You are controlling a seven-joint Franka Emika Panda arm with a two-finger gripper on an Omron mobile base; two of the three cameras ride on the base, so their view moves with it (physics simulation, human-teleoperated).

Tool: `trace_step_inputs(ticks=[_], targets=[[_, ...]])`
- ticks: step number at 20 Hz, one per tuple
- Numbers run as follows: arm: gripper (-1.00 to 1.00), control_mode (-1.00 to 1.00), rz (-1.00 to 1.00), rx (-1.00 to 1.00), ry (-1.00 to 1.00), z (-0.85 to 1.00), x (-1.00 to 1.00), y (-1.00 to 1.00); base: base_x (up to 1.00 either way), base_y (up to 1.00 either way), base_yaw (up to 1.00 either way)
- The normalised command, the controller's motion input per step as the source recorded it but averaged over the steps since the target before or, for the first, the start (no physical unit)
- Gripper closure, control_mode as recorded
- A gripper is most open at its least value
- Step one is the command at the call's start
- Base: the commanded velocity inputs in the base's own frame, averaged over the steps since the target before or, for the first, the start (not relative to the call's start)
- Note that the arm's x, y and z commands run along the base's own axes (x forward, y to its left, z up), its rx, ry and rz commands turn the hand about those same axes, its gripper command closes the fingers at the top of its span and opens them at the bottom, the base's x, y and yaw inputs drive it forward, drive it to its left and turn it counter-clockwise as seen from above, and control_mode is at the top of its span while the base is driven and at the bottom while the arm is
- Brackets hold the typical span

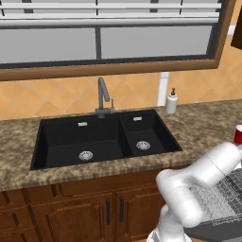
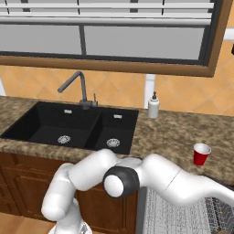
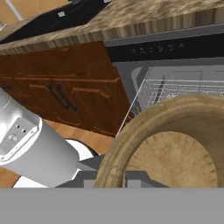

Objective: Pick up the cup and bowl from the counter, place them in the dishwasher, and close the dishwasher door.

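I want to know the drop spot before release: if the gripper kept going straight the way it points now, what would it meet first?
Probably the dishwasher's wire rack, seen past the bowl the gripper holds; depth is unclear.

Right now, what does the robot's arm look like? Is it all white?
Mostly white. The arm is made of smooth, rounded, glossy white tubes, thick like sausages, joined at bends. One joint has a pale grey-white round cap with a dark black ring around it. In the hand view, a white segment carries a flat plate with tiny dark screw dots. No cables are visible.
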Motion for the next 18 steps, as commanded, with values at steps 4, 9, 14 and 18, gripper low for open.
trace_step_inputs(ticks=[4,9,14,18], targets=[[1.0,-1.0,0.0,-0.04,0.0,-0.77,0.4,0.15,0.0,0.0,0.0],[1.0,-1.0,-0.01,-0.1,0.07,-0.29,0.81,0.0,0.0,0.0,0.0],[1.0,-1.0,-0.02,-0.1,0.22,-0.18,0.82,0.02,0.0,0.0,0.0],[1.0,-1.0,-0.02,-0.07,0.16,-0.82,0.41,0.0,0.0,0.0,0.0]])
